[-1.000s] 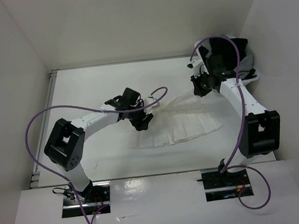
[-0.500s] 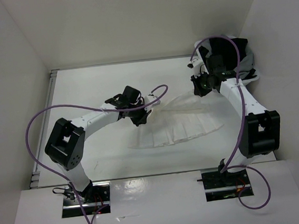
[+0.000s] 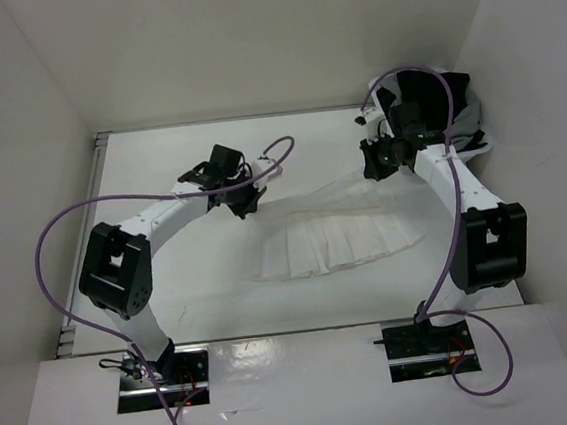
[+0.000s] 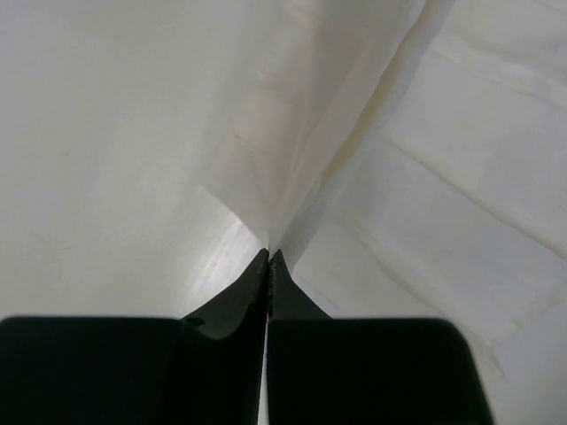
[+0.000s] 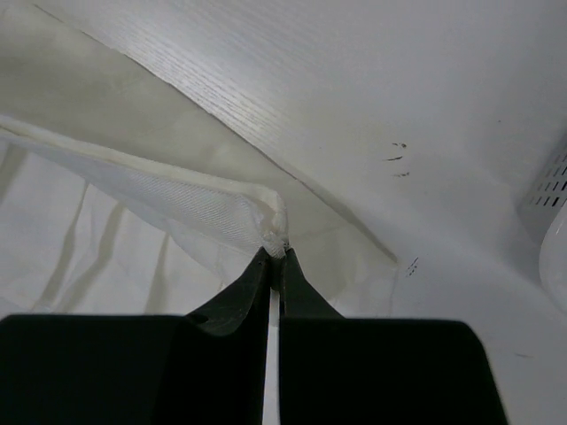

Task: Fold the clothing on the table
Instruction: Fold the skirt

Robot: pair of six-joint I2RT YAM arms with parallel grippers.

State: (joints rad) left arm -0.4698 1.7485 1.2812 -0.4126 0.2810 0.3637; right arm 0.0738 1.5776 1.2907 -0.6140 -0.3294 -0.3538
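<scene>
Left end effector [image 4: 268,257]: tips pinched fully together on a thin fold of the white pleated skirt [image 3: 332,243]. Cloth fans out from the tips in a taut cone. How many layers are caught cannot be told.

Right end effector [image 5: 275,252]: also closed, nipping the very corner of the waistband [image 5: 168,204]. Only a sliver of fabric sits between the tips.

Upper edge of the skirt hangs stretched between the two grips, raised off the table [image 3: 149,175]. Pleated hem lies spread on the surface, nearer the arm bases and right of centre. White basket [image 3: 476,129] holding dark garments stands at the far right corner, just behind the right arm.

Stage, as judged: fold barely begun. Top edge is held and has yet to be carried over the hem.

Risks from here:
- Right grip looks marginal. Any pull apart between the arms could tug the corner free and drop that side.
- Uneven height or speed between the arms would skew the fold line and splay the pleats.
- Low travel would drag the thin hem along and bunch it.
- Right arm or its cable could snag the basket.
</scene>
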